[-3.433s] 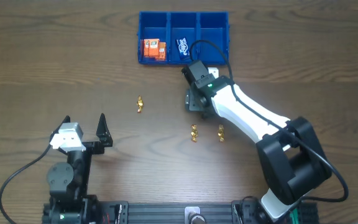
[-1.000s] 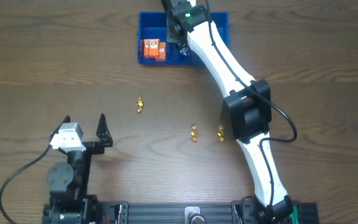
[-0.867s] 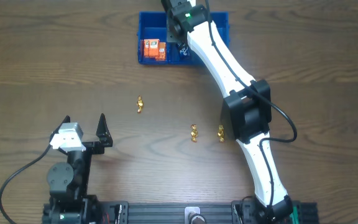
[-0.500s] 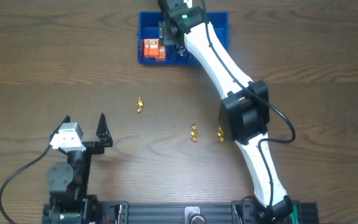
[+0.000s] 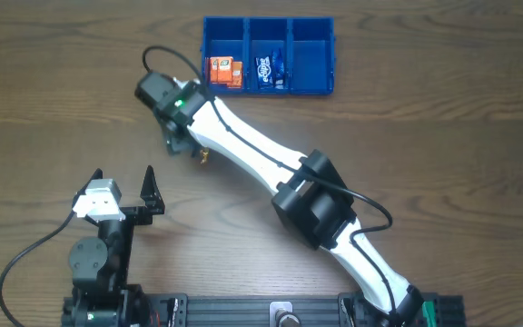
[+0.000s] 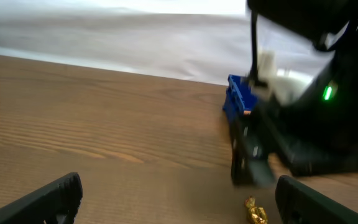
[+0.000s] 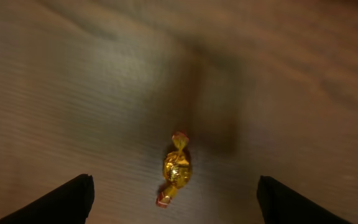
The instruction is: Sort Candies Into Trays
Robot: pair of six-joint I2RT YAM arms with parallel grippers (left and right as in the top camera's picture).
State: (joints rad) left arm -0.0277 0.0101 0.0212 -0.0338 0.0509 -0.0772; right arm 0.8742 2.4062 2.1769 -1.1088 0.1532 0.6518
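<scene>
A gold-wrapped candy lies on the wooden table, left of centre. My right gripper has crossed over to that side and hangs open just above it; its wrist view has the candy centred between the spread fingers, with the right gripper not touching it. The blue three-compartment tray stands at the far edge, with orange candies in its left bin and two blue candies in the middle bin. My left gripper rests open near its base, holding nothing.
The right arm's elbow stretches diagonally across the middle of the table. In the left wrist view the gold candy, the right arm's gripper and the tray's corner lie ahead. Bare wood surrounds the left gripper.
The right gripper left the tray, where two blue candies now lie in the middle bin, and swung left and toward the near side to the left gold candy. The left arm has not moved.
</scene>
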